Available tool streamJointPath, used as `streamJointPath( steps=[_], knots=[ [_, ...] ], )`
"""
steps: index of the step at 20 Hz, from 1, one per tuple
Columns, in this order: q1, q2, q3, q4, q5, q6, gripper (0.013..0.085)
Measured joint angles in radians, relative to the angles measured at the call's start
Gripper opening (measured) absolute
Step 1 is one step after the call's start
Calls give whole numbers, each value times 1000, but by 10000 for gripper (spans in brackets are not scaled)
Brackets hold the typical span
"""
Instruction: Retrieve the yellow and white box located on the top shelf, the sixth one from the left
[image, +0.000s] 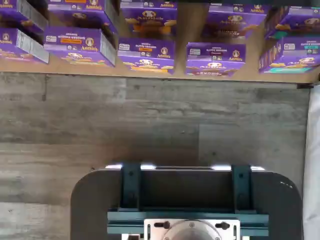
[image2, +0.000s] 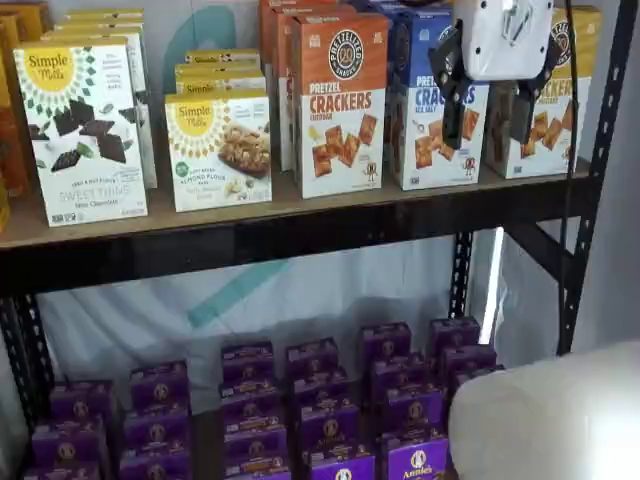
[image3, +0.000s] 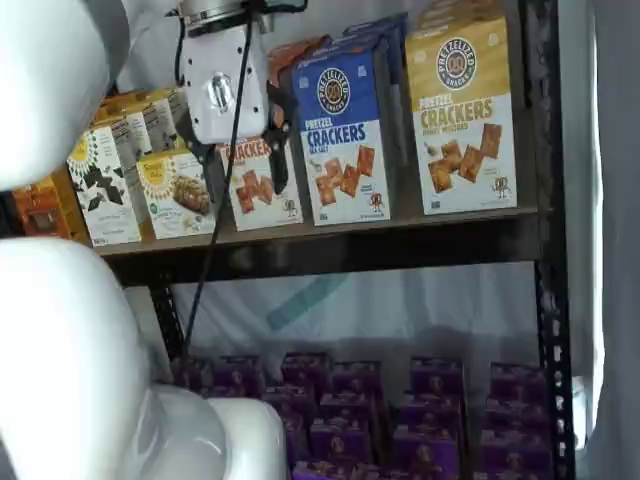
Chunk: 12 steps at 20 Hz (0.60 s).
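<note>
Currently | gripper (image2: 490, 118) is hung before the top shelf (image2: 300, 225), fingers spread, nothing pinched | yellow box (image3: 462, 115) is stood upright at the shelf's 3 o'clock end, beside the blue box (image3: 345, 130) | reach is judged not yet begun, so space is kept clear.

We see our gripper (image2: 490, 120) as a white, boxy body with two black fingers (image2: 453, 112), a black cable (image3: 218, 190) trailing beside it (glossy white arm casings (image3: 70, 380) bulk large, rounded and smooth).
</note>
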Motion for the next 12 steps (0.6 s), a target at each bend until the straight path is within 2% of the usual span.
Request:
streamJointPath(
  steps=[3,7,9,12],
  knots=[
    [-32,4,-4,35,8,-16,850],
    [-37,7,-5,36,8,-21,850],
    [-26,1,1,11,-10,-22,850],
    [-4,-21,28,-67,-80,-29,850]
  ],
)
